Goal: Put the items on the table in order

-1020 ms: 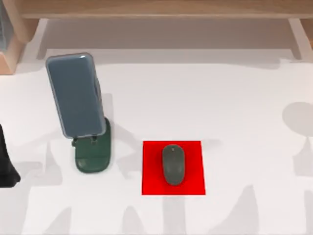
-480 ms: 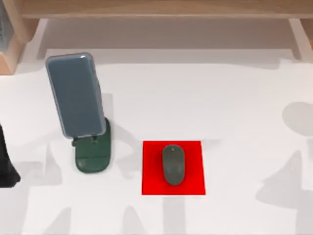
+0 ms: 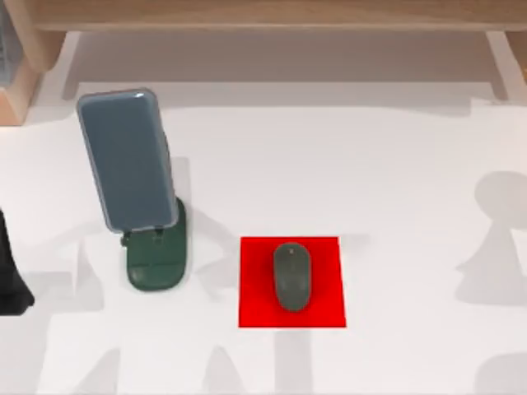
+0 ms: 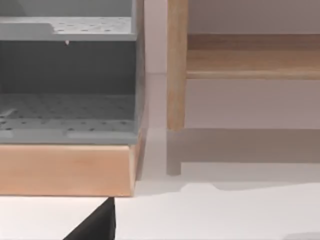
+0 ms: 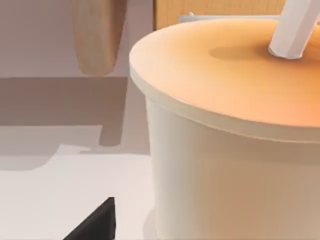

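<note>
Left arm (image 3: 11, 276): a matt black body seen from above at the left edge of the bench, widening downward into a slanted, angular outline with no visible cables, screws or markings. Left wrist view: a black wedge-shaped part of the arm (image 4: 95, 225) with a straight sloping edge and an upright side. Right wrist view: a matching black wedge (image 5: 95, 225), equally plain and unmarked.

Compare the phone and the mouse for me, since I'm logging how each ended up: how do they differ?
The phone is larger, grey-blue and rectangular; the mouse is small, dark grey-green and oval. The phone leans propped on the dark green stand; the mouse lies flat on the red square. No gripper holds either.
</note>
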Tool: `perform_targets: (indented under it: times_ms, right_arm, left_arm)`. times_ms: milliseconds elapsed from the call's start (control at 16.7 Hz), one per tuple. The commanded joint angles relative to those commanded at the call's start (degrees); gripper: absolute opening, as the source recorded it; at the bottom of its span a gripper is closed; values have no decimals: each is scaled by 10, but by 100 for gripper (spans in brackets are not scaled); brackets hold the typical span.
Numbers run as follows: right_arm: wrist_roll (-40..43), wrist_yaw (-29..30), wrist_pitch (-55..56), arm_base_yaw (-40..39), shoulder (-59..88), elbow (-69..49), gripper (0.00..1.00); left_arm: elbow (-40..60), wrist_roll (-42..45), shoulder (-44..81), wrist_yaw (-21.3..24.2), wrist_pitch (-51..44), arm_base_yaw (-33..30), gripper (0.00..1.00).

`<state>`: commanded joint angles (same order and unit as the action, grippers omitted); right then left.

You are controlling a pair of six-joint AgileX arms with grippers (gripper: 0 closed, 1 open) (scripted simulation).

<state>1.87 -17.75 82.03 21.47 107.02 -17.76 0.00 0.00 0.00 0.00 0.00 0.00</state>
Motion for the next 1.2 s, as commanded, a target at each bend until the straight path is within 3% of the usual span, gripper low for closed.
perform_targets:
  times_ms: [360, 1080, 1200]
  right_arm:
    - [-1, -18, 21, 2, 20, -13, 100]
    - [-3, 5, -6, -20, 58, -78, 100]
    - [-3, 5, -6, -20, 58, -78, 85]
  left_arm:
    - [0, 0, 0, 0, 0, 0, 100]
    - [0, 0, 0, 0, 0, 0, 100]
    - [0, 0, 0, 0, 0, 0, 100]
